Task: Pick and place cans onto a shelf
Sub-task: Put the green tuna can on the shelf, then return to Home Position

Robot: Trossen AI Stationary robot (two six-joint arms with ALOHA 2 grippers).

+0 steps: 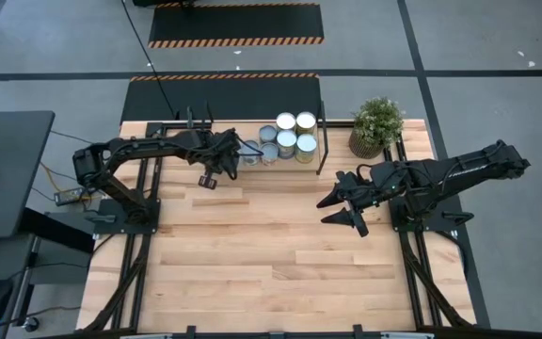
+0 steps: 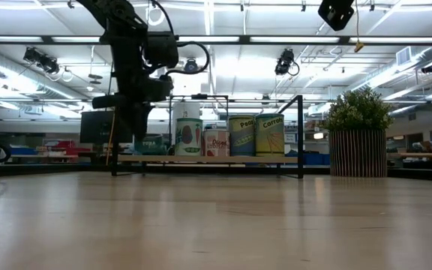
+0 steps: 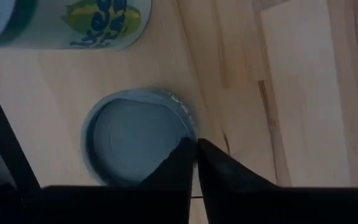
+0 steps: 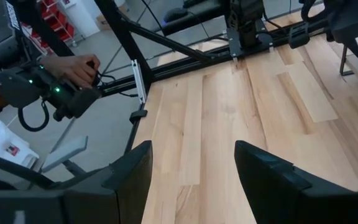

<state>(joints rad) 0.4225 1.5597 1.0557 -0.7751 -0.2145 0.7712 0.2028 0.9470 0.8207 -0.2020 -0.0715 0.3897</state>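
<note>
Several silver cans [image 1: 287, 139] with pale tops stand upright on the shelf [image 1: 222, 169], a low light-wood board in a black frame at the table's far edge. In the low view their printed labels [image 2: 242, 135] show in a row. My left gripper [image 3: 195, 148] is shut and points steeply down over the leftmost can [image 3: 138, 137], its tips above the rim of that can's bluish top. It shows above the shelf's left part in the high view [image 1: 243, 151]. My right gripper [image 1: 342, 209] hangs open above the table's right half, with nothing between its fingers [image 4: 135, 171]. My left gripper's shut fingertips [image 3: 182, 155] come from above and stand over the edge of the leftmost can's top [image 3: 188, 121]. I cannot tell whether they touch it. The can stands upright on the shelf board.
A potted plant [image 1: 377, 125] stands right of the shelf at the far right. The shelf's black posts [image 2: 301, 135] rise at its ends. Bare wooden tabletop [image 1: 271, 254] stretches toward the near edge. Beyond the table's near edge a person's hand [image 4: 73, 68] holds a dark device.
</note>
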